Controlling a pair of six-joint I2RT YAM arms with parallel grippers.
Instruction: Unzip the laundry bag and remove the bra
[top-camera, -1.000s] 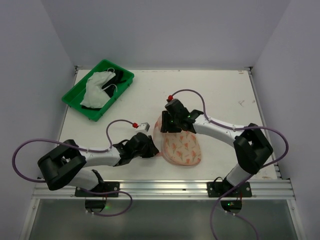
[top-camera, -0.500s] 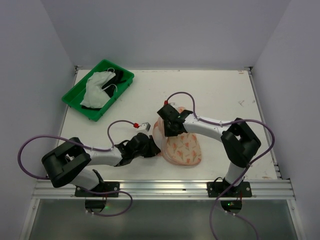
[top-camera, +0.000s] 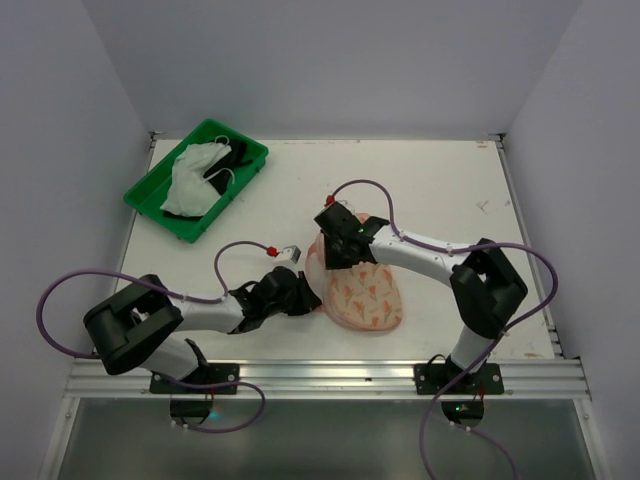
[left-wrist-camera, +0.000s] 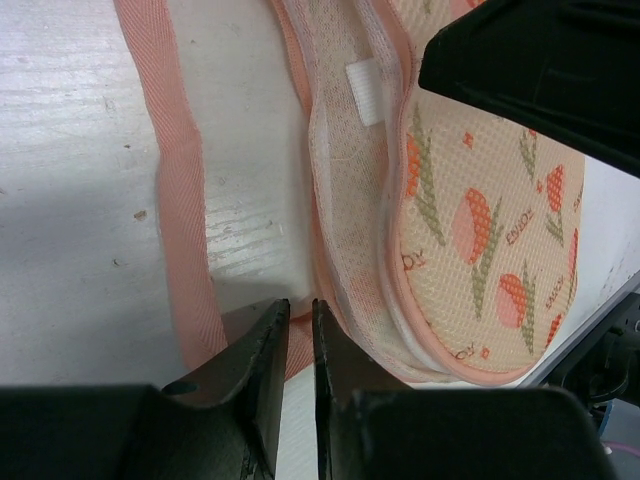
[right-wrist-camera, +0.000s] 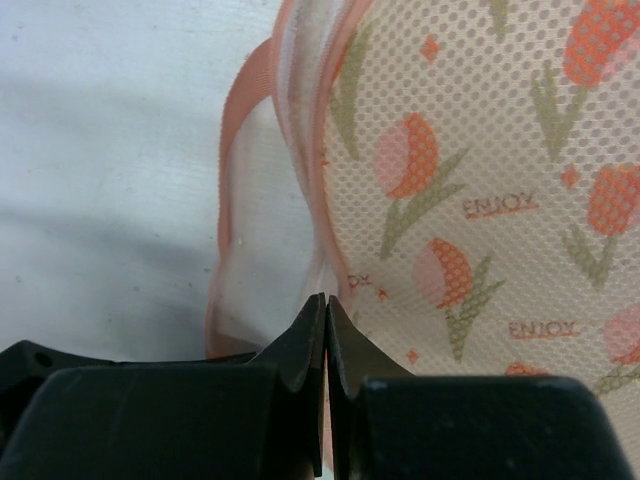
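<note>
From above, the laundry bag (top-camera: 365, 295) lies near the middle of the table's (top-camera: 450, 190) near edge. Something white and black sits in a green tray (top-camera: 150, 192) at the far left corner. The removal isn't done yet, and the step in hand is unzipping the bag. The next move would call for releasing its soft edges cleanly. The left end effector (top-camera: 303, 295) is at the bag's left rim, and the right end effector (top-camera: 335, 262) is at the same rim, farther back.

In the left wrist view, the left end effector (left-wrist-camera: 300, 312) is narrowed to a slit over the woven pink trim (left-wrist-camera: 180, 230) and seems to pinch it. The pale mesh lining (left-wrist-camera: 345, 190) gapes beside the dotted, tulip-printed shell.

In the right wrist view, the right end effector (right-wrist-camera: 325, 305) has its tips pressed together on the bag's thin pink-edged rim. The fabric there is perforated, limp and rounded
</note>
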